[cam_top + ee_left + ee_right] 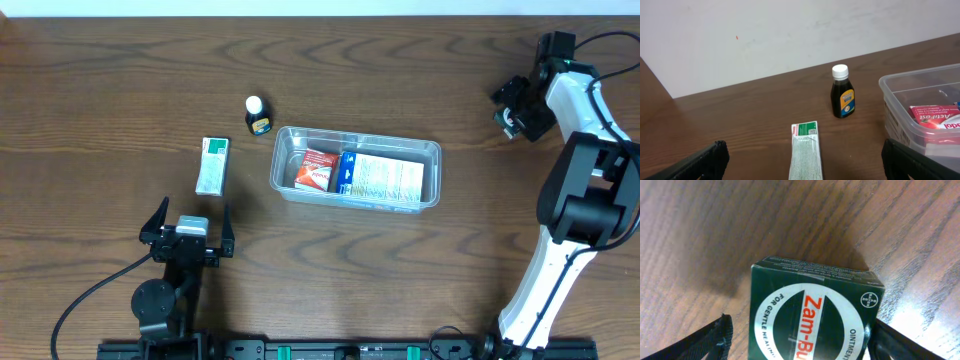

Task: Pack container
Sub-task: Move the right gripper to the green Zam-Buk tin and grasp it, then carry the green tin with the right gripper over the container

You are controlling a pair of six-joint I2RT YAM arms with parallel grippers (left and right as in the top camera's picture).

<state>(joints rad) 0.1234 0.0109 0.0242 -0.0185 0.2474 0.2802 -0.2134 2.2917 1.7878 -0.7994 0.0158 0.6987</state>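
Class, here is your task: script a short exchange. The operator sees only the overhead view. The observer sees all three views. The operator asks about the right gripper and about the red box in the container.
Operator: What sits at the right gripper? I see only a green speck there.
Observer: The right wrist view shows a dark green ointment box, labelled "Zam-Bu", between the fingers. Wood shows between one finger and the box, so it is not gripped yet.
Operator: And the red box in the container?
Observer: In the left wrist view the print on it reads "Acti-fast".
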